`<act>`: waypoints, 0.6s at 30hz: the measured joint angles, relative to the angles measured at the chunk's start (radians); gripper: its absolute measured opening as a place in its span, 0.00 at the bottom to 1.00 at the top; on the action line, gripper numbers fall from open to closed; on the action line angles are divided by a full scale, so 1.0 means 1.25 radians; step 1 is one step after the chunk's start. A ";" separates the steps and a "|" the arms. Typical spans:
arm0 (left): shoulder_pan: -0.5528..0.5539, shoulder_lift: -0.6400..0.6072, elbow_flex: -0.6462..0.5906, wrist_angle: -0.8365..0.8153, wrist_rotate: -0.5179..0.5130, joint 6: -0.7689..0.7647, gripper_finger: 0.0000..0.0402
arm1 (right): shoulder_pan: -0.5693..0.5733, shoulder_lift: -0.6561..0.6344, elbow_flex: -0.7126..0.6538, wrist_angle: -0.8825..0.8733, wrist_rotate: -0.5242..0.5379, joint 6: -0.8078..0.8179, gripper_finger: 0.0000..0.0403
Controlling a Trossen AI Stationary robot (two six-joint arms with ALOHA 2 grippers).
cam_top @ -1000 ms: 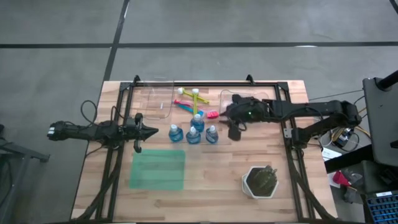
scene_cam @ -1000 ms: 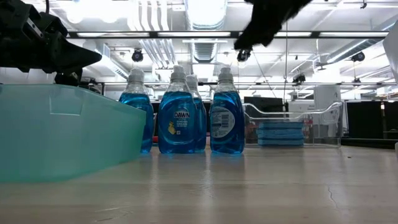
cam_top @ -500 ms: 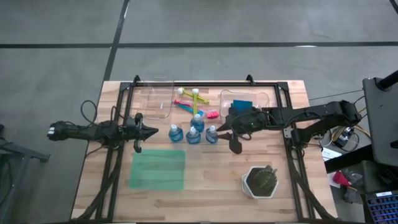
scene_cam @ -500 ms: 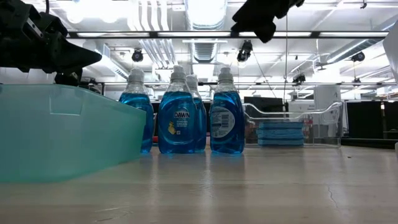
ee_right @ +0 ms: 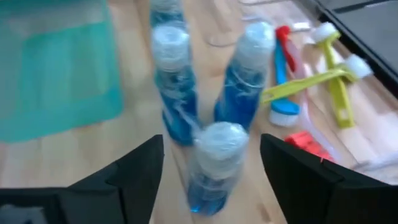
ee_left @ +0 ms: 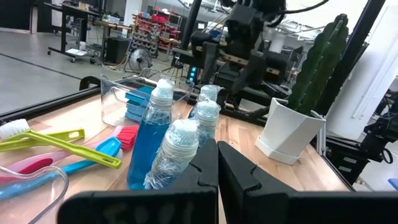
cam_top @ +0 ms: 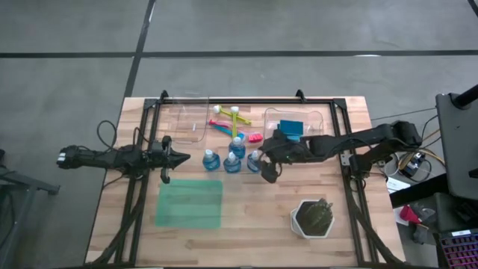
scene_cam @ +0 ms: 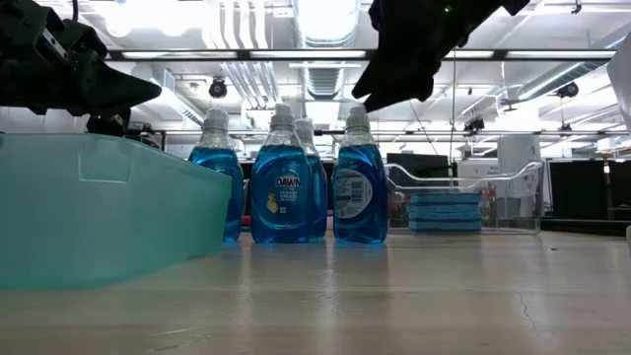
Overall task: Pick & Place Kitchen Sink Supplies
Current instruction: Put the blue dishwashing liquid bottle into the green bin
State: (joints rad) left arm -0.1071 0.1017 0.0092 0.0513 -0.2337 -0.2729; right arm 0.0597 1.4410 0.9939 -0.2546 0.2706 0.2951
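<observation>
Several small clear bottles of blue liquid with white caps (cam_top: 231, 158) stand upright together at the table's middle. My right gripper (ee_right: 211, 142) is open and hovers just above the rightmost bottle (ee_right: 213, 163), one finger on each side of its cap, apart from it; the low view shows the right gripper (scene_cam: 399, 69) above that cap (scene_cam: 357, 116). Blue sponges (cam_top: 290, 130) lie in a clear bin. Yellow-green, blue and pink brushes (cam_top: 228, 121) lie behind the bottles. My left gripper (cam_top: 179, 158), shut, waits left of the bottles.
A second clear bin (cam_top: 190, 119) sits at the far left of the brushes. The green bin (cam_top: 190, 203) lies near the front left, and the white pot with a plant (cam_top: 312, 217) stands front right. A black frame (cam_top: 343, 149) borders the work area.
My right gripper has moved from beside the sponge bin toward the table's left and near edge, coming down over the rightmost bottle. The sponges in the bin are now uncovered in the high view. The bottles have not moved.
</observation>
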 joint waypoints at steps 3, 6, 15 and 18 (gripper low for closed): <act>0.000 0.000 0.000 0.000 0.000 0.000 0.00 | -0.001 0.001 0.000 -0.002 0.032 0.000 0.68; 0.000 0.000 0.000 0.000 0.000 0.000 0.00 | -0.001 0.001 0.000 0.005 0.038 0.006 0.68; 0.000 0.000 0.000 0.000 0.000 0.000 0.00 | 0.005 0.075 -0.005 0.032 0.053 0.015 0.64; 0.000 0.000 0.000 0.000 0.000 0.000 0.00 | 0.005 0.103 -0.003 0.032 0.057 0.015 0.62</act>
State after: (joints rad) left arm -0.1070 0.1021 0.0093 0.0513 -0.2333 -0.2729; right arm 0.0661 1.5704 0.9905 -0.2142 0.3418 0.3145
